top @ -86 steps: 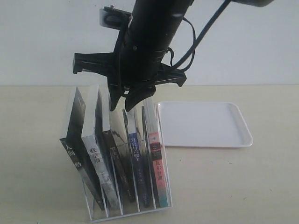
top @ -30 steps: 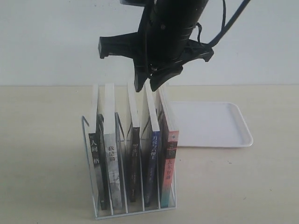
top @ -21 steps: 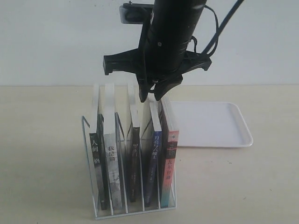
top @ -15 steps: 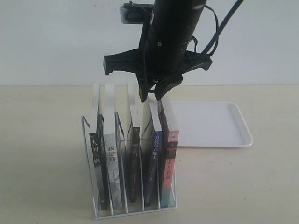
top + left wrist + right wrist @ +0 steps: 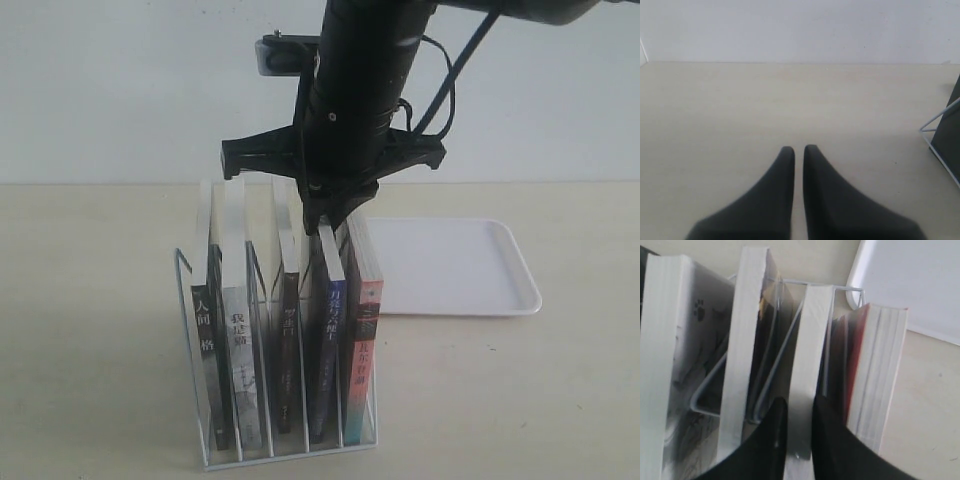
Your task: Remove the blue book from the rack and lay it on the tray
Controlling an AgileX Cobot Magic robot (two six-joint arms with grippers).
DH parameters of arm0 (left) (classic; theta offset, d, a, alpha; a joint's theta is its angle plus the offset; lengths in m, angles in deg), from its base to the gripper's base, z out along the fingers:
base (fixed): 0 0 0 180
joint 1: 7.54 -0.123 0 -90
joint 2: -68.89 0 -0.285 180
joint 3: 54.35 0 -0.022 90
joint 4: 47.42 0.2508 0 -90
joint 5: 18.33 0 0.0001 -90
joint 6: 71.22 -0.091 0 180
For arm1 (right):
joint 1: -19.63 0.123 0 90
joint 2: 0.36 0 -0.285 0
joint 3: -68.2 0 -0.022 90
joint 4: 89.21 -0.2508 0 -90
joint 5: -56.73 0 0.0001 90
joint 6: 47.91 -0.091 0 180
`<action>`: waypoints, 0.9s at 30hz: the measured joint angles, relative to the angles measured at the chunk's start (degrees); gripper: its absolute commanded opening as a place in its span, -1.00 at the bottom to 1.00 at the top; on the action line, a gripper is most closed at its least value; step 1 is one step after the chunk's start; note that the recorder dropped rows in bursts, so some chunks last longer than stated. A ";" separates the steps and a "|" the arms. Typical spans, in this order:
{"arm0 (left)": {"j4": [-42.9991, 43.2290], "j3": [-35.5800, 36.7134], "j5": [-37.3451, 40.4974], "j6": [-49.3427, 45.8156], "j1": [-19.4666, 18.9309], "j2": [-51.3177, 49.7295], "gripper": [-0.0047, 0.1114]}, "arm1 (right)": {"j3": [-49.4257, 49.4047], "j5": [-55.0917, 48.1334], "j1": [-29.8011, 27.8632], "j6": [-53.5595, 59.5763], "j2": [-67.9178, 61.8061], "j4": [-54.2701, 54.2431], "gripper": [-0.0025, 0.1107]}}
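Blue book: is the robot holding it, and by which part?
Yes: the right tool pinches the blue book by its top page edge; left tool holds nothing.

Exterior view: right arm (image 5: 360, 90) cut off by the top edge. The right gripper (image 5: 327, 222) fingertips are lost from sight at the top of the blue book (image 5: 328, 340), whose spine characters are too small to read, and the left end of the tray (image 5: 450, 270) is hidden behind the arm and the pink-spined book (image 5: 365, 360). Left wrist view: left gripper (image 5: 798, 149) blurred, base cut by the lower edge; rack (image 5: 939, 119) and one dark book (image 5: 947, 142), which one not determinable, clipped by the right edge.
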 measured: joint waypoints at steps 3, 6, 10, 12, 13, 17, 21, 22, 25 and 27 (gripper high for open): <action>0.00 0.00 0.00 0.00 0.00 0.00 -0.81 | 0.00 0.00 0.00 0.35 0.00 0.00 -0.96; 0.00 0.00 0.00 0.00 0.00 0.00 -0.81 | 0.00 0.00 0.00 0.56 0.00 0.00 -0.96; 0.00 0.00 0.00 0.00 0.00 0.00 -0.81 | 0.00 0.00 0.00 0.70 0.00 0.00 -0.96; 0.00 0.00 0.00 0.00 0.00 0.00 -0.81 | 0.00 0.00 0.00 0.81 0.00 0.00 -0.96; 0.00 0.00 0.00 0.00 0.00 0.00 -0.81 | 0.00 0.00 0.00 0.74 0.00 0.00 -0.96; 0.00 0.00 0.00 0.00 0.00 0.00 -0.81 | 0.55 -0.39 0.00 0.88 0.00 0.00 -0.96; 0.00 0.00 0.00 0.00 0.00 0.00 -0.81 | 2.14 -0.90 0.00 1.16 1.64 0.39 -0.96; 0.00 0.00 0.00 0.00 0.00 0.00 -0.81 | 2.78 -0.90 0.00 1.16 2.59 0.39 -0.96; 0.00 0.00 0.00 0.00 0.00 0.00 -0.81 | 4.07 -1.00 -0.10 1.16 5.81 0.54 -0.96; 0.00 0.00 0.00 0.00 0.00 0.00 -0.81 | 4.48 -1.00 -0.10 1.16 7.54 0.65 -0.96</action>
